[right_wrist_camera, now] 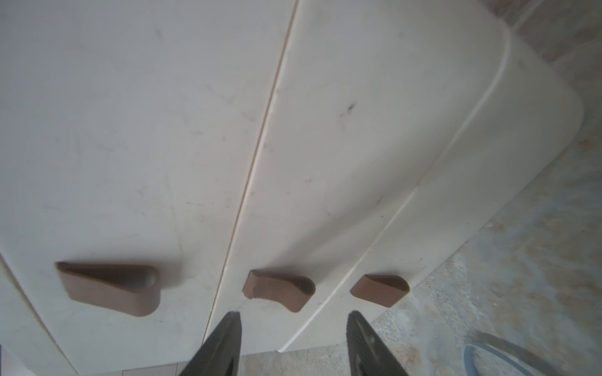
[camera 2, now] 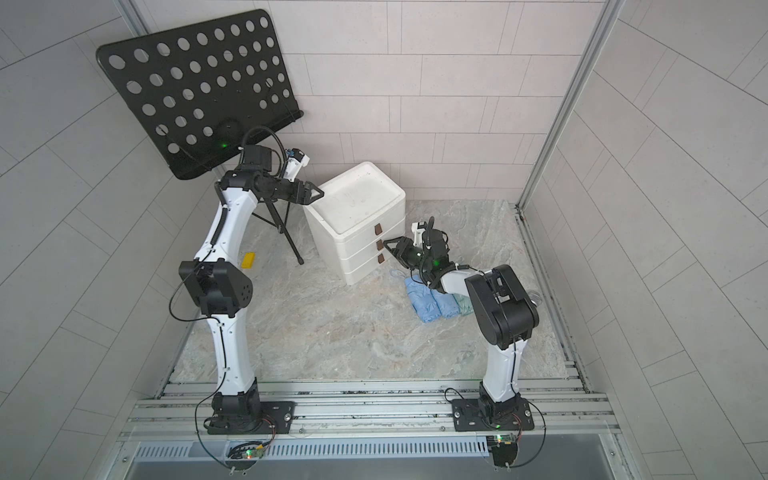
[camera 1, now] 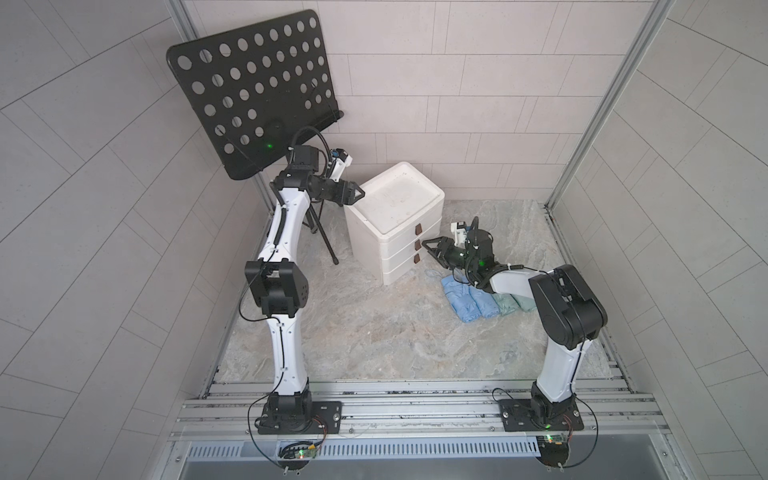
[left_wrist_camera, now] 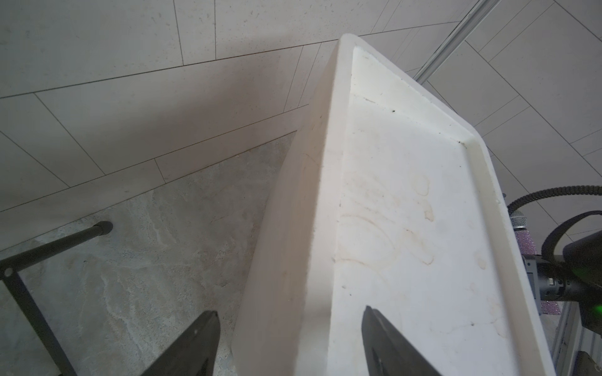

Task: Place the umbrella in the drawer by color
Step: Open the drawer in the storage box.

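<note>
The white three-drawer unit [camera 1: 395, 199] [camera 2: 357, 199] stands at the back of the floor with all drawers pushed in. Each drawer has a brown handle. Several folded umbrellas lie on the floor to its right, partly under my right arm: blue ones [camera 1: 461, 299] [camera 2: 426, 301] and pale green ones [camera 1: 507, 303] [camera 2: 463, 303]. My right gripper [camera 1: 428, 246] [right_wrist_camera: 293, 315] is open, just in front of the middle handle [right_wrist_camera: 280, 291], holding nothing. My left gripper [camera 1: 359, 193] [left_wrist_camera: 290, 311] is open, its fingers either side of the unit's top left rim [left_wrist_camera: 338, 162].
A black perforated music stand [camera 1: 253, 91] leans over the back left, and its tripod legs [camera 1: 326, 241] reach the floor beside the unit. A small yellow block [camera 2: 248, 259] lies behind my left arm. Tiled walls close in on three sides.
</note>
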Robot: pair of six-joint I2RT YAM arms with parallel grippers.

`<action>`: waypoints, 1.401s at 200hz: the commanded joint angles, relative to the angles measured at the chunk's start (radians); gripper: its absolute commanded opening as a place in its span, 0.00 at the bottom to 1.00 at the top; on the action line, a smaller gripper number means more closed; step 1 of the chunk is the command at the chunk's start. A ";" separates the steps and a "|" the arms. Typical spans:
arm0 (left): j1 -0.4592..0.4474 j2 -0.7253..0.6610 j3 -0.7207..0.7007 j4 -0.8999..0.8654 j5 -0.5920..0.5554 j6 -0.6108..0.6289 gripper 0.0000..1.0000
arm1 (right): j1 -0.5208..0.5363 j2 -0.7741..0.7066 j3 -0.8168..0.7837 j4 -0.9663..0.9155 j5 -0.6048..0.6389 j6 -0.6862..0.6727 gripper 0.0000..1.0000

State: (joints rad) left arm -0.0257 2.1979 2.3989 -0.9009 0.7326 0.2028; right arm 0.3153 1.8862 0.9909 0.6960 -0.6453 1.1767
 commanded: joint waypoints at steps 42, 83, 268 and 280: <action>-0.017 -0.027 -0.010 -0.026 -0.008 0.033 0.69 | 0.009 0.124 0.004 0.341 -0.027 0.182 0.52; -0.020 -0.027 -0.019 -0.026 -0.016 0.040 0.68 | 0.021 0.218 0.000 0.570 -0.018 0.301 0.50; -0.023 -0.022 -0.027 -0.023 -0.027 0.047 0.65 | 0.062 0.253 -0.040 0.713 0.033 0.350 0.18; -0.023 -0.022 -0.027 -0.023 -0.027 0.046 0.64 | 0.061 0.244 -0.048 0.707 0.033 0.343 0.14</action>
State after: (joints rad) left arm -0.0463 2.1979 2.3779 -0.9142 0.7090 0.2276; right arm 0.3668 2.1525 0.9550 1.3357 -0.6159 1.5143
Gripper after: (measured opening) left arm 0.649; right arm 0.167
